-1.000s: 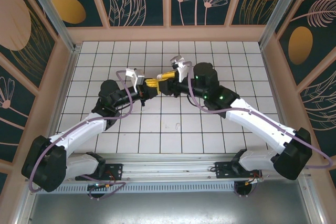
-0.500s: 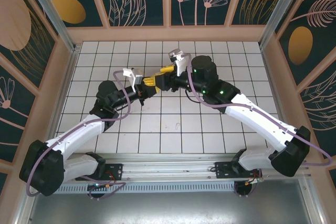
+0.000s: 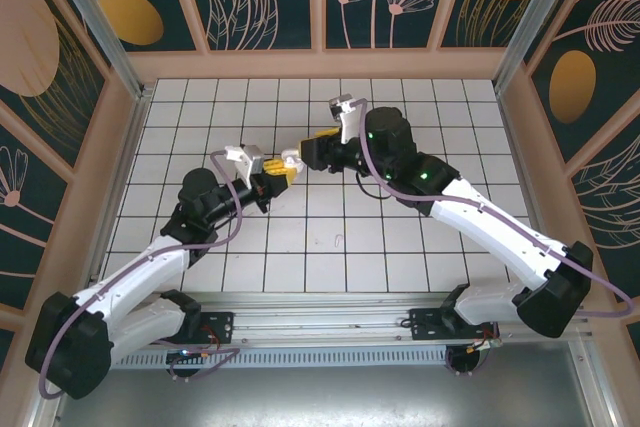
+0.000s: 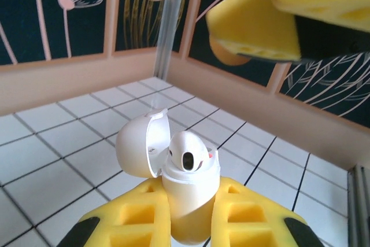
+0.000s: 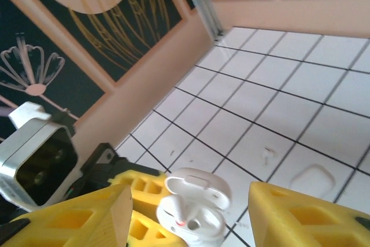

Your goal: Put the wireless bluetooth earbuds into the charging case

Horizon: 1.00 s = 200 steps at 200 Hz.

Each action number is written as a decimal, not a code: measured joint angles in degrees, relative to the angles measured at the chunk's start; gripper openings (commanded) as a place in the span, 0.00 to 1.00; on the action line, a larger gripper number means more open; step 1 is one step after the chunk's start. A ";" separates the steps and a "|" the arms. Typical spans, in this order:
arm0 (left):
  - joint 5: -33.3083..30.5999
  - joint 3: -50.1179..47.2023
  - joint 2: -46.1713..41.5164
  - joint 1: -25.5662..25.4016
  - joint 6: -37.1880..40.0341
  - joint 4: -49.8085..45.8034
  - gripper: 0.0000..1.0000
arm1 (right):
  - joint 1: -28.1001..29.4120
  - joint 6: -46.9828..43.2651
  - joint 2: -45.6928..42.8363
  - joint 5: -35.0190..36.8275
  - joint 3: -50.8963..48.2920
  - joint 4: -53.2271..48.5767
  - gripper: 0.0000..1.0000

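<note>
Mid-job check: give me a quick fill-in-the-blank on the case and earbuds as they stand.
The left end effector is shut on the charging case, whose lid stands ____.
One ____ sits in that case.
The right end effector, jaws apart, holds ____.
A second case lies ____ on the table.
Missing: open; earbud; nothing; closed.

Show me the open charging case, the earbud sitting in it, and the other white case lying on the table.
open charging case (image 4: 184, 203): left wrist view, on its white body.
earbud (image 4: 185, 143): left wrist view, on its rounded head.
other white case (image 5: 312, 179): right wrist view, on its top face.
</note>
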 measured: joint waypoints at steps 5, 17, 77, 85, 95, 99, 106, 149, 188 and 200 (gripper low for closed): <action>-0.44 -0.48 -0.76 0.00 0.42 -1.11 0.00 | -0.20 0.66 -0.37 0.44 -0.55 -0.28 0.56; -1.53 -1.14 -2.34 0.00 1.53 -4.04 0.00 | -0.96 2.21 -1.31 1.60 -1.97 -1.09 0.56; -6.84 -3.30 -10.36 0.00 6.19 -17.20 0.00 | -11.47 10.38 -2.14 4.02 -12.00 -6.27 0.54; -7.61 -3.45 -11.28 0.00 6.51 -18.47 0.00 | -12.48 10.86 -1.22 3.50 -12.98 -7.04 0.52; -8.46 -3.45 -12.22 0.00 6.99 -19.87 0.00 | -13.03 11.19 0.52 2.40 -13.79 -7.58 0.51; -8.76 -3.45 -12.50 0.00 7.17 -20.28 0.00 | -13.11 11.41 1.46 1.79 -14.01 -7.82 0.50; -9.16 -3.45 -13.00 0.00 7.54 -21.20 0.00 | -13.11 11.43 3.04 0.59 -14.32 -8.04 0.50; -11.93 -3.32 -17.00 0.00 9.57 -28.28 0.00 | -12.68 10.71 12.26 -6.01 -16.70 -9.11 0.49; -13.27 -3.32 -19.74 0.00 9.90 -30.16 0.00 | -10.23 9.57 17.14 -8.55 -17.55 -10.14 0.43; -13.44 -3.32 -19.69 0.00 9.88 -30.29 0.00 | -9.25 9.16 18.32 -8.90 -17.55 -10.19 0.40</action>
